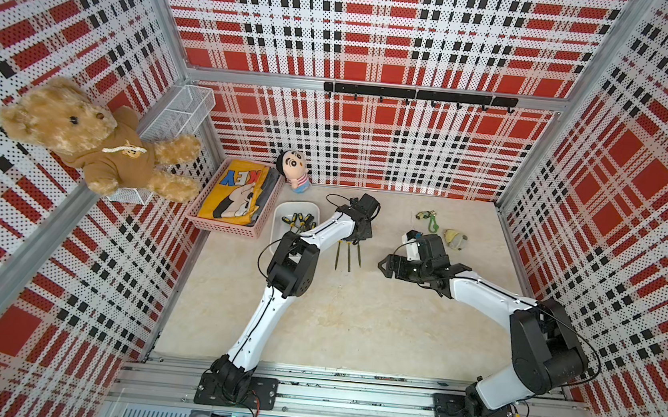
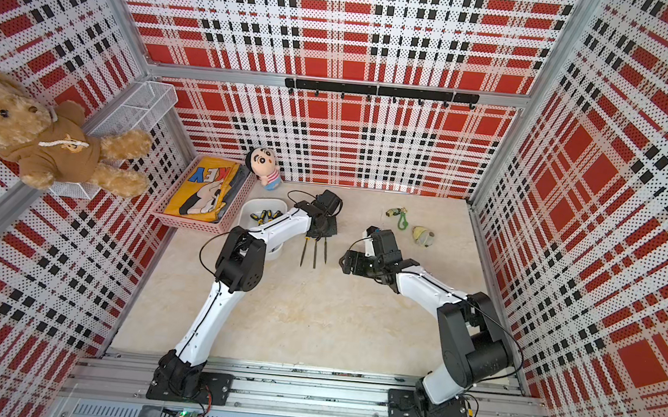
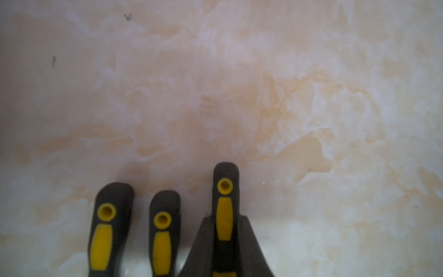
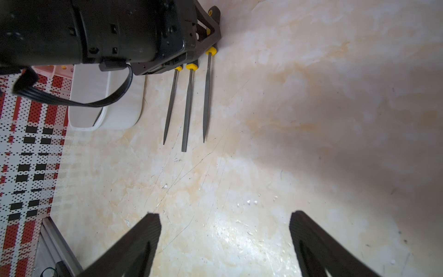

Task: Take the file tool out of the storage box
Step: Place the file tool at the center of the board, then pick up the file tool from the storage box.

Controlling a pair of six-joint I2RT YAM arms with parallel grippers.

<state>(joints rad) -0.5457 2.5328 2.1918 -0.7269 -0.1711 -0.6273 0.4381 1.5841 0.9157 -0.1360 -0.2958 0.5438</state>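
The white storage box (image 1: pixel 280 215) stands left of centre in both top views, with several black-and-yellow file tools (image 1: pixel 301 219) lying inside; my left forearm covers its near end. Three files lie side by side on the marble table right of the box (image 2: pixel 247 208). My left gripper (image 3: pixel 225 218) is shut on the handle of the rightmost file tool (image 1: pixel 360 256), which rests flat on the table (image 4: pixel 207 96). The two other files (image 4: pixel 187 108) lie free beside it. My right gripper (image 4: pixel 225 215) hovers open and empty over bare table, to the right of the files (image 1: pixel 383 265).
A pink basket (image 1: pixel 222 226) with folded yellow cloth sits left of the box, a small doll (image 1: pixel 294 170) behind it. A green keychain (image 1: pixel 431 222) and a small toy (image 1: pixel 455 239) lie at the back right. A teddy bear (image 1: pixel 80 131) and wire basket (image 1: pixel 182 113) hang on the left wall.
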